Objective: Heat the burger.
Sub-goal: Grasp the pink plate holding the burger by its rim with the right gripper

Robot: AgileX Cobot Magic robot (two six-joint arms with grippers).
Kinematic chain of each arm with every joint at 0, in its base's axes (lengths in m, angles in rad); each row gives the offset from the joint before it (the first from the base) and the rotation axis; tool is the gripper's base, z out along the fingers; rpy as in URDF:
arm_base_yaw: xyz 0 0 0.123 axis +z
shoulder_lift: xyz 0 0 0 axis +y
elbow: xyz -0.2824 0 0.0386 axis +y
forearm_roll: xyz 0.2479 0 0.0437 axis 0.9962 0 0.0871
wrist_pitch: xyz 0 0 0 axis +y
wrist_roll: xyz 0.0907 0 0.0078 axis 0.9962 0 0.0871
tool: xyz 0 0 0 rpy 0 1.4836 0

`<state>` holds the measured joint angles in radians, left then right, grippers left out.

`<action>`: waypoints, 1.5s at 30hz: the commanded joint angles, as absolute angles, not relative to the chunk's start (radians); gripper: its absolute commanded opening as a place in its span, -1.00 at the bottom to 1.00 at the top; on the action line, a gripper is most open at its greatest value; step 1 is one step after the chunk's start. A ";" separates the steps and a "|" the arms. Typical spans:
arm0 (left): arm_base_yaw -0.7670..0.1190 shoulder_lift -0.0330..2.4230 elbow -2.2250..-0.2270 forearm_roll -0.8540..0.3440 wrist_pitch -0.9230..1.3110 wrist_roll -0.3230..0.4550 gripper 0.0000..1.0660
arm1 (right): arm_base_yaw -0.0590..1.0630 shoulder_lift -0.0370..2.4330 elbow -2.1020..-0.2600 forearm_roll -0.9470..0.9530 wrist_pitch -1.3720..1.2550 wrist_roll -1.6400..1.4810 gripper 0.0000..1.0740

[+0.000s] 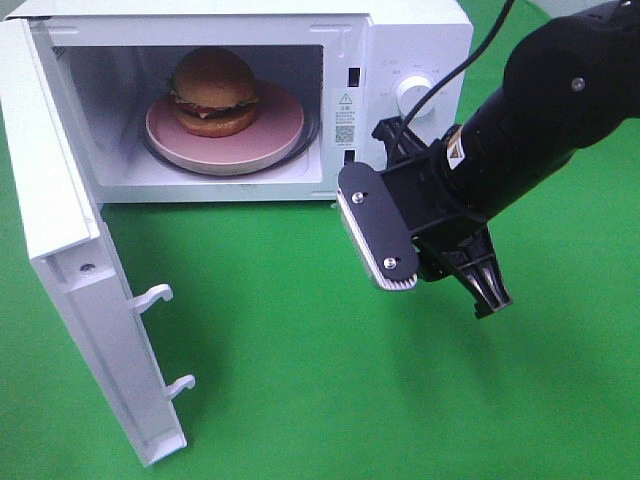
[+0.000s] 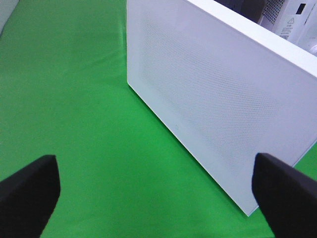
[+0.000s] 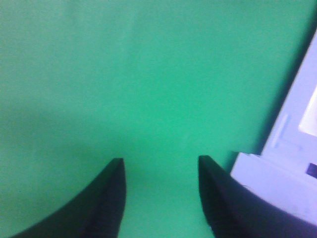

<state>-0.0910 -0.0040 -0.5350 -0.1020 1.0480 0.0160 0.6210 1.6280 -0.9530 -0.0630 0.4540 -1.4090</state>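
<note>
Closing the door (image 1: 70, 260) is, by my reading, the step in hand. The burger (image 1: 213, 90) sits on the pink plate (image 1: 285, 125) in the middle of the microwave (image 1: 420, 30) cavity, and the door stands swung wide at the microwave's left side.

Your left gripper (image 2: 153, 161) hangs outside that door, facing its outer face. Its jaws are spread as wide as they go and hold nothing, so use it as a flat pusher rather than a clamp. Press on the outer face near the free edge, far from the hinge. Sweep steadily so the two hooks (image 1: 152, 295) on that edge go squarely into the slots in the microwave's front. Finish with a firm push so the latch catches.

Your right gripper (image 1: 435, 262) hovers in front of the microwave, below the dial (image 1: 413, 95), with its jaws partly apart and empty. It seems to lie across the arc the door must travel, so I judge it the main obstacle. Lift it clear to the microwave's right before the door swings. The black cable (image 1: 470, 55) running past the dial could also snag, so mind it as that arm moves over the green cloth (image 1: 330, 390)
</note>
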 commanded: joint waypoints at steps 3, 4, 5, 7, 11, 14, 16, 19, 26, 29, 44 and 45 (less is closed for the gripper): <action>-0.091 -0.021 -0.533 -0.106 1.039 0.015 0.83 | 0.660 1.642 -1.043 -0.175 0.447 -1.331 0.54; -0.091 -0.021 -0.533 -0.106 1.039 0.015 0.83 | 0.670 1.661 -1.072 -0.195 0.446 -1.284 0.67; -0.091 -0.021 -0.533 -0.106 1.039 0.015 0.83 | 0.670 1.661 -1.072 -0.195 0.446 -1.284 0.67; -0.091 -0.021 -0.533 -0.106 1.039 0.015 0.83 | 0.677 1.673 -1.094 -0.209 0.447 -1.256 0.68; -0.091 -0.021 -0.533 -0.106 1.039 0.015 0.83 | 0.703 1.735 -1.171 -0.261 0.453 -1.213 0.66; -0.091 -0.021 -0.533 -0.106 1.039 0.015 0.83 | 0.718 1.789 -1.240 -0.283 0.453 -1.208 0.65; -0.091 -0.021 -0.533 -0.106 1.039 0.015 0.83 | 0.718 1.817 -1.273 -0.283 0.452 -1.205 0.64; -0.091 -0.021 -0.533 -0.106 1.039 0.015 0.83 | 0.726 1.870 -1.340 -0.285 0.451 -1.204 0.63; -0.091 -0.021 -0.533 -0.106 1.039 0.015 0.83 | 0.727 1.969 -1.453 -0.283 0.448 -1.204 0.62; -0.091 -0.021 -0.533 -0.106 1.039 0.015 0.83 | 0.727 1.992 -1.480 -0.281 0.447 -1.204 0.62; -0.091 -0.021 -0.533 -0.106 1.039 0.015 0.83 | 0.727 2.189 -1.699 -0.262 0.455 -1.149 0.60; -0.091 -0.021 -0.533 -0.106 1.039 0.015 0.83 | 0.727 2.211 -1.726 -0.251 0.456 -1.149 0.59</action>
